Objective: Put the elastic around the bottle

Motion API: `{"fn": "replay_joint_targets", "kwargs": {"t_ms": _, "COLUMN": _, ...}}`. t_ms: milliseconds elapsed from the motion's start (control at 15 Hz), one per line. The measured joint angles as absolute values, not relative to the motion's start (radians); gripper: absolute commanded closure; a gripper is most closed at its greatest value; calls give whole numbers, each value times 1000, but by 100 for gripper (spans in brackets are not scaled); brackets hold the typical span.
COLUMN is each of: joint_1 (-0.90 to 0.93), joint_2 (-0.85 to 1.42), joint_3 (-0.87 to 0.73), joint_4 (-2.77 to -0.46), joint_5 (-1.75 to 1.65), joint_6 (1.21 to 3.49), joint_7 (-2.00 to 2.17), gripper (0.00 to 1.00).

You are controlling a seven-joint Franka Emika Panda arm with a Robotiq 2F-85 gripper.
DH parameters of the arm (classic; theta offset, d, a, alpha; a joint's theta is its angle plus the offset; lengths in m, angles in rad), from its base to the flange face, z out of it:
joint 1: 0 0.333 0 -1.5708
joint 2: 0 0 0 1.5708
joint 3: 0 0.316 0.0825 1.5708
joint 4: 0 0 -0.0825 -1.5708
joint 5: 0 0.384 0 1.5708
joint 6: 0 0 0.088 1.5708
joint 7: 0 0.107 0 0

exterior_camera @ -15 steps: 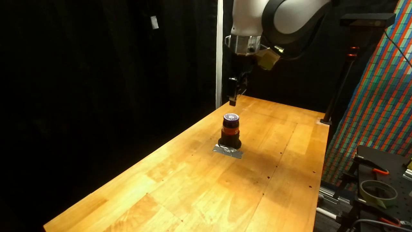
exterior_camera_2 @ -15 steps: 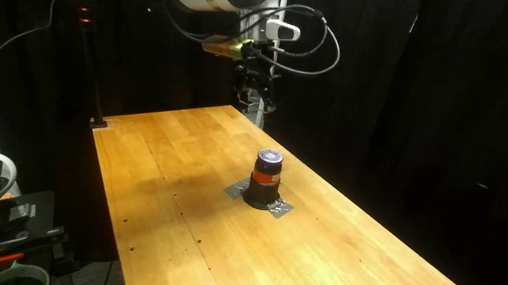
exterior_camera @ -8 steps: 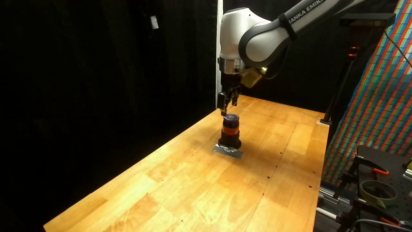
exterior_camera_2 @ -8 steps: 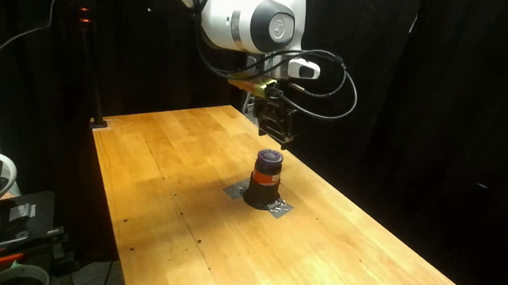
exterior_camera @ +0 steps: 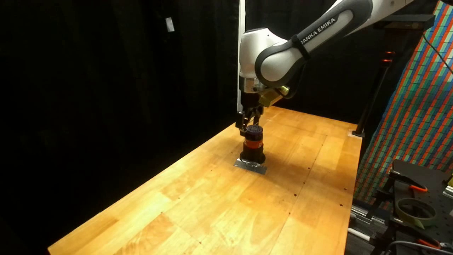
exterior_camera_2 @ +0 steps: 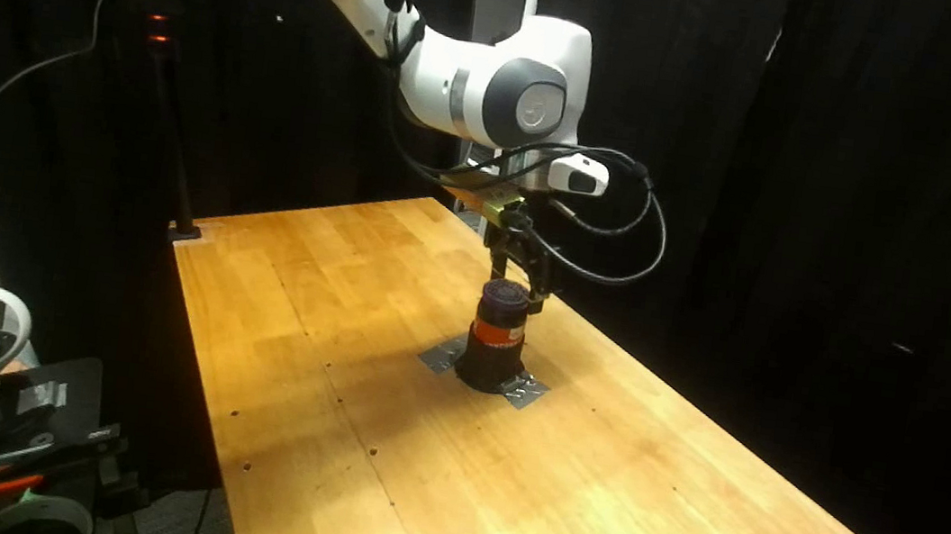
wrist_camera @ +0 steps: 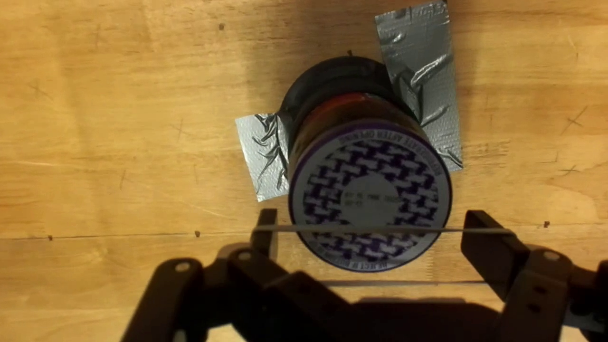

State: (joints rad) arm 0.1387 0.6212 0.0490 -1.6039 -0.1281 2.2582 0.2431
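Filling the background in both exterior views: black drapes (exterior_camera: 106, 106). Before them lies a long wooden bench (exterior_camera: 226, 209). A white-and-grey arm (exterior_camera_2: 487, 96) slopes down from 11 o'clock in an exterior view, its wrist at 12 o'clock above the bottle (exterior_camera: 254, 143).

The tool (wrist_camera: 373, 223) points down, fingers (wrist_camera: 489, 247) spread wider than the lid (wrist_camera: 370, 190). Wrist view: one fingertip sits just beside the lid between 8 and 9 o'clock, its opposite between 3 and 4 o'clock, wood showing in both gaps. Load carried: the elastic (wrist_camera: 370, 229), looped round the two fingers.

The bottle stands upright in a dark flared base (exterior_camera_2: 486, 366) on the bench, below the tool in both exterior views; orange-red band around its middle. Strips of grey tape (wrist_camera: 420, 76) meet the foot of the base at about 2 and 8 o'clock in the wrist view.

The elastic runs thin and straight between the fingertips. In that same view one strand crosses in front of the lid on its 6 o'clock side; the second lies past the rim, farther toward 6 o'clock. Whether the crossing strand touches the lid cannot be told.
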Motion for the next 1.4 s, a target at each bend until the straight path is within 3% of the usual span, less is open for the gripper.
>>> {"fn": "replay_joint_targets", "kwargs": {"t_ms": 733, "joint_1": 145, "joint_2": 689, "joint_3": 5, "joint_4": -1595, "joint_5": -103, "joint_6": 2345, "joint_7": 299, "gripper": 0}}
{"fn": "replay_joint_targets", "kwargs": {"t_ms": 1400, "joint_1": 150, "joint_2": 620, "joint_3": 13, "joint_4": -1647, "joint_5": -40, "joint_6": 2162, "joint_7": 297, "gripper": 0}}
